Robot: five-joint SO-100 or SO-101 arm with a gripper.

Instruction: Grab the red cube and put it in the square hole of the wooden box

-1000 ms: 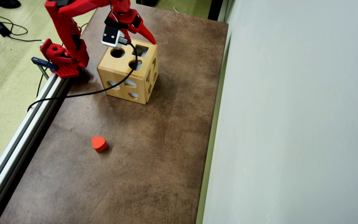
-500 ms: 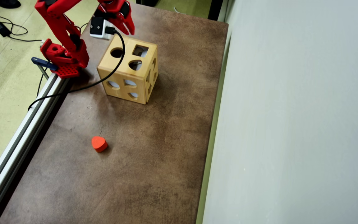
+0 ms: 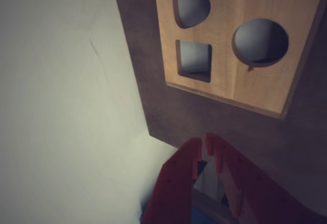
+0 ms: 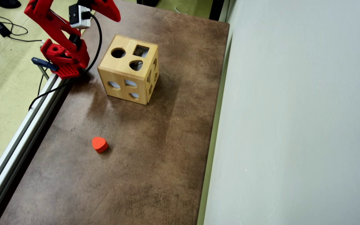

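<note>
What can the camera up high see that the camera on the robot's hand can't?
Only the overhead view shows the orange-red heart block on the table, the arm's base and the floor cables. Both views show the gripper, fingertips nearly touching, empty. Both show the wooden box and its square hole. Neither shows a red cube.

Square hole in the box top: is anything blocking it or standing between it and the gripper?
Nothing visible does. The square hole is clear, and the gripper hangs shut beside the wooden box. No red cube shows in either view; only an orange heart block lies well away.
</note>
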